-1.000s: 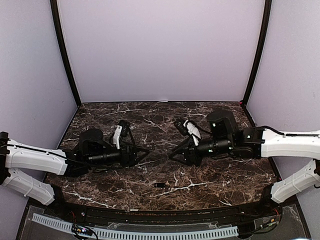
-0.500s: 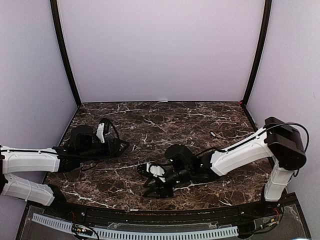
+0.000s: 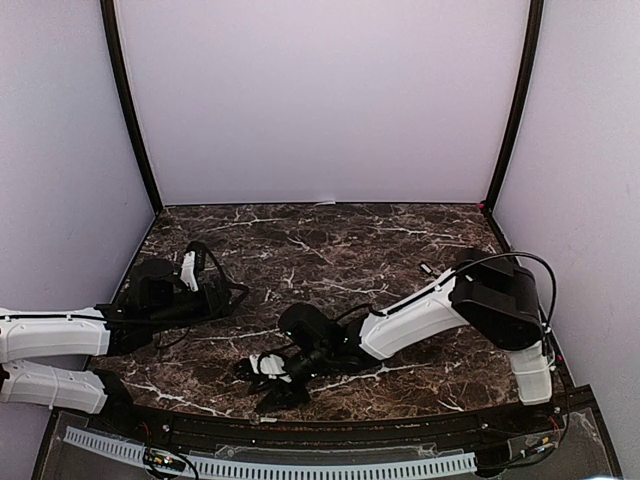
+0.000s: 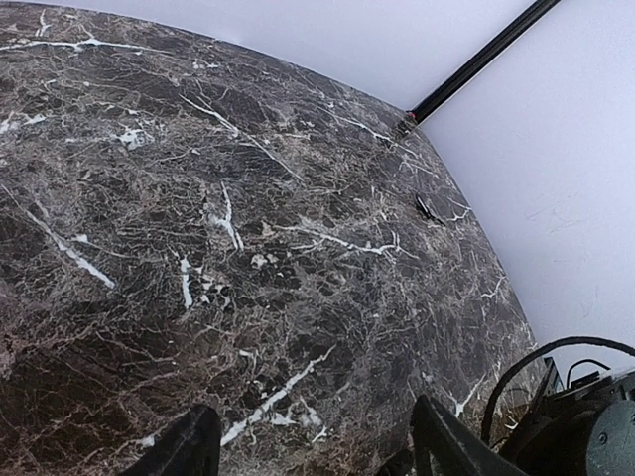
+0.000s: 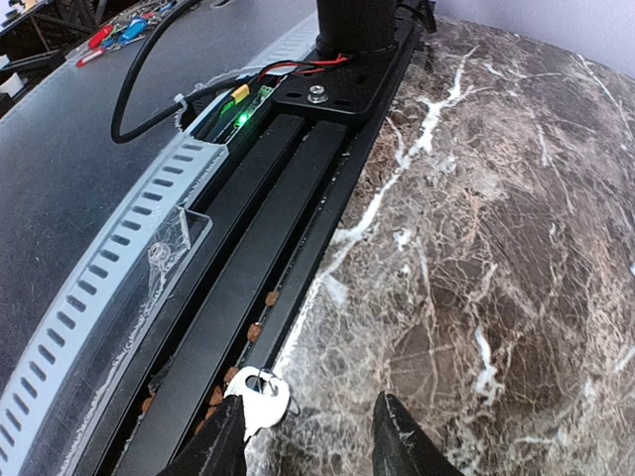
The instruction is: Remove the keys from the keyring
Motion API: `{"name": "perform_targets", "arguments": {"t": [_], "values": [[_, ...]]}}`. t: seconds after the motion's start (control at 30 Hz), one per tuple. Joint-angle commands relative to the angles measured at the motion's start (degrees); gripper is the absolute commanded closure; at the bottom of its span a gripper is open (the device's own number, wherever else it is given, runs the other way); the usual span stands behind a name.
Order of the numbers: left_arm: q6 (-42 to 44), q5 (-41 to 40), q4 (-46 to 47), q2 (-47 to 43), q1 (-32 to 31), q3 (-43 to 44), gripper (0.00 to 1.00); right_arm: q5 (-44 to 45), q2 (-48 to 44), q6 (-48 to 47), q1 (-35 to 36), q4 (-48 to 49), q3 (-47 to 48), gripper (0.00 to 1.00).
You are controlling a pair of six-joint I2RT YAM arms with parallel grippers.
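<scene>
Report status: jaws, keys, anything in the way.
Left jaws open, empty. Right jaws open, key just ahead of them at the table's near edge. Second key, likely, far right. Nothing blocking.

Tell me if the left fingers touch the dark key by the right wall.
Apart. The left wrist view shows bare marble between the fingers and the key.
</scene>
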Motion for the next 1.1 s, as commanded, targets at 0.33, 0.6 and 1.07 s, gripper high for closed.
{"name": "perform_targets", "arguments": {"t": [0.33,0.6,1.07], "values": [[-0.5,-0.6,1.7,-1.1,0.6,-1.2,0.31,-2.3,7.5,-8.1,1.3,-7.1,7.6,0.77],[-0.9,-0.4,2.3,-0.2,0.7,-1.5,0.32,-5.0,7.8,-7.5,1.3,-6.2,7.4,0.76],[-2.2,0.5,4.9,1.8,0.8,-2.3,0.31,-11.0,10.5,-5.3,1.3,-8.6,12.6,0.64]]}}
